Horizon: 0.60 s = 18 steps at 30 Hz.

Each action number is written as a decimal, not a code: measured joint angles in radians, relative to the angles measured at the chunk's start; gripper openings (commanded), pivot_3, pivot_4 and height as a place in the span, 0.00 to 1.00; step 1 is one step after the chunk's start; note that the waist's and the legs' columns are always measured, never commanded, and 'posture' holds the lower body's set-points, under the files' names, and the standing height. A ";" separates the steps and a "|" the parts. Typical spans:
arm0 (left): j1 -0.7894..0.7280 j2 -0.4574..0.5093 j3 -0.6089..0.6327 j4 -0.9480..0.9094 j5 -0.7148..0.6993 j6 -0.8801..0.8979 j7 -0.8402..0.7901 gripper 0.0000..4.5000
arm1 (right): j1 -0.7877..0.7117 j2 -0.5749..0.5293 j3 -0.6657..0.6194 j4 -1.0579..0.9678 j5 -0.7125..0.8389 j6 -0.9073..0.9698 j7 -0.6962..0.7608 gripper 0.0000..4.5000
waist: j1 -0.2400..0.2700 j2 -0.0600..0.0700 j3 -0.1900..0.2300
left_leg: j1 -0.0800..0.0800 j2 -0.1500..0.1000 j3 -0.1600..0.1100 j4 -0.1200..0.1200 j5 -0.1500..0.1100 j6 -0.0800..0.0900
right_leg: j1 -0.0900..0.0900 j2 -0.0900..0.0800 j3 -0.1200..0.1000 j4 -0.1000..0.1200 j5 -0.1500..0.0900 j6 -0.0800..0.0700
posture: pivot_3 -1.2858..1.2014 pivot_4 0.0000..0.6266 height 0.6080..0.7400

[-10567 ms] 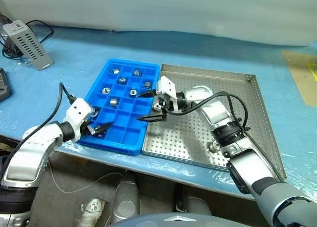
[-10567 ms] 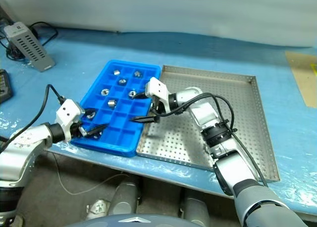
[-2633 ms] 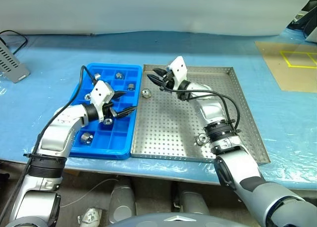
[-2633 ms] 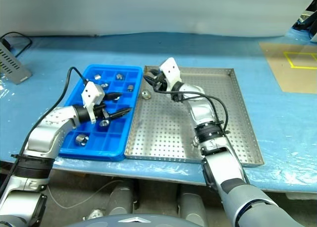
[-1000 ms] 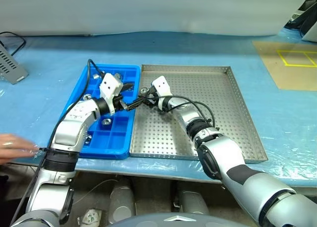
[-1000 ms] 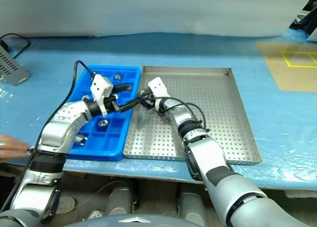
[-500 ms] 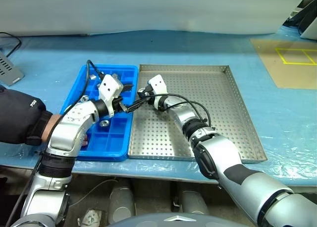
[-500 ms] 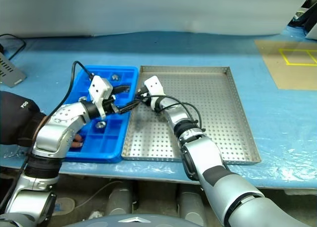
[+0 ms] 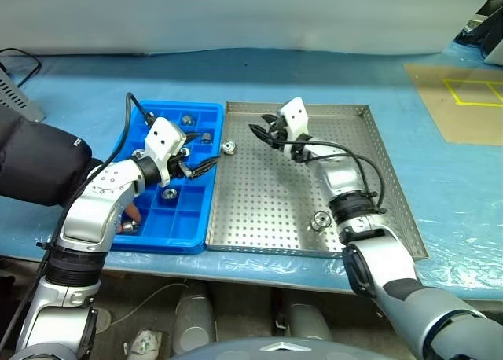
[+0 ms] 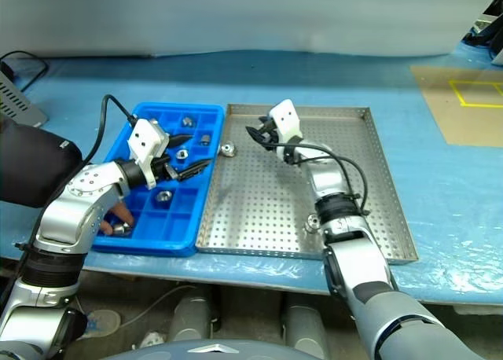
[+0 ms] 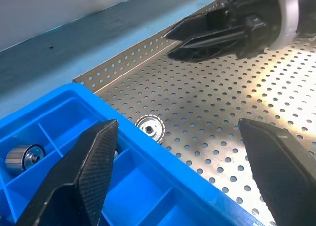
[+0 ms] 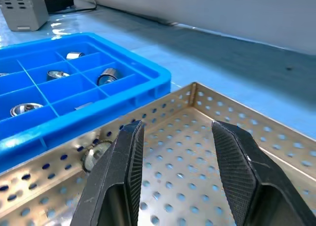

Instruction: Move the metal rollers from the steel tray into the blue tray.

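Both pincers empty, jaws apart. Right pincer [image 9: 259, 130] hangs over the far end of the steel tray [image 9: 369, 179]; left pincer [image 9: 198, 166] sits over the blue tray [image 9: 169, 238] edge. Between the two, just beside the left tips, one roller [image 9: 229, 147] lies on the steel by the blue wall. A second roller [image 9: 319, 220] is well back from the right pincer, near the front rim by that forearm. Abt six rollers [image 9: 168, 193] already in blue compartments. A person's hand [image 9: 130, 213] reaches into the blue tray's near end. Looks mostly done, two left to shift.
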 measured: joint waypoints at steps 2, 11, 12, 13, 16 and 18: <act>0.000 0.000 0.000 0.002 0.000 -0.003 0.000 0.91 | 0.023 -0.017 0.000 -0.059 0.008 0.042 0.001 0.49 | 0.000 0.000 0.000 | 0.000 0.000 0.000 0.000 0.000 0.000 | 0.000 0.000 0.000 0.000 0.000 0.000 | 0.52 0.24 1.00; -0.004 -0.001 0.000 0.014 0.000 -0.005 -0.013 0.91 | 0.079 -0.049 0.001 -0.219 0.034 0.138 0.003 0.49 | 0.005 0.000 0.000 | 0.000 -0.001 0.000 0.000 0.000 0.000 | 0.000 0.000 0.001 -0.001 0.000 0.000 | 0.51 0.24 1.00; -0.004 -0.001 -0.001 0.015 0.000 -0.005 -0.016 0.91 | 0.085 -0.055 0.001 -0.224 0.034 0.146 0.004 0.49 | 0.005 0.000 0.000 | 0.000 -0.001 0.000 0.000 0.000 0.000 | 0.000 0.000 0.001 -0.001 0.000 0.000 | 0.51 0.24 1.00; -0.004 -0.001 -0.001 0.016 0.000 -0.005 -0.019 0.91 | 0.088 -0.058 0.001 -0.226 0.035 0.152 0.004 0.49 | 0.005 0.000 0.000 | 0.000 -0.001 0.000 0.000 0.000 0.000 | 0.000 0.000 0.001 0.000 0.000 0.000 | 0.51 0.24 1.00; -0.004 -0.001 -0.001 0.019 0.001 -0.005 -0.021 0.91 | 0.094 -0.063 0.001 -0.247 0.040 0.164 0.008 0.49 | 0.004 0.000 0.000 | 0.000 -0.001 0.000 0.000 0.000 0.000 | 0.000 0.000 0.001 0.000 0.000 0.000 | 0.51 0.24 1.00; -0.004 -0.001 -0.001 0.019 0.001 -0.005 -0.022 0.91 | 0.102 -0.070 0.001 -0.272 0.048 0.174 0.014 0.49 | 0.004 0.000 0.000 | 0.000 -0.001 0.000 0.000 0.000 0.000 | 0.000 0.000 0.001 0.000 0.000 0.000 | 0.51 0.24 1.00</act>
